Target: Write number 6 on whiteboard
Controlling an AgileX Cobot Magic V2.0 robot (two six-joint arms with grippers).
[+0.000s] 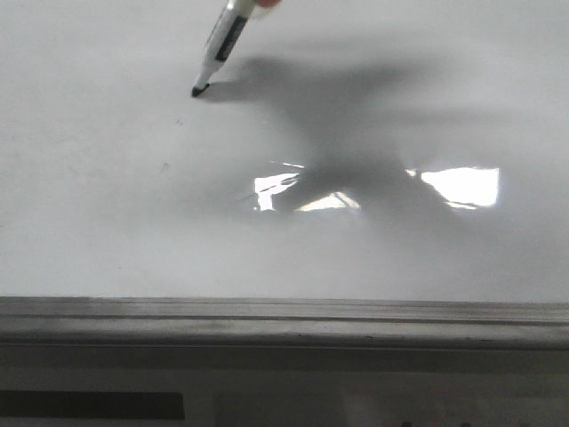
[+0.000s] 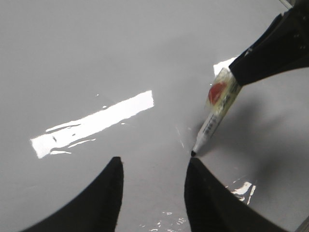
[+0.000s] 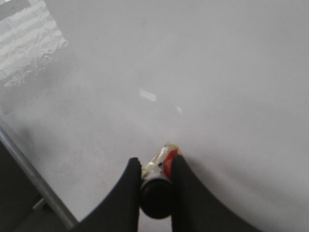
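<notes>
Left of centre on the whiteboard (image 1: 373, 116), your right tool (image 3: 155, 166) grips the marker (image 1: 220, 46), tip touching; your left tool (image 2: 153, 170) gapes.

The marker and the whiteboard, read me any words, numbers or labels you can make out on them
Marker: dark print runs along the barrel below a red patch, too small and blurred to read.
Whiteboard: no number or writing on it yet, only light glare and faint specks.
So nothing is legible.

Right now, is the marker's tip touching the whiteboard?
Touching. In the front view the marker tip meets its own shadow on the whiteboard with no gap; the left wrist view shows the same.
</notes>
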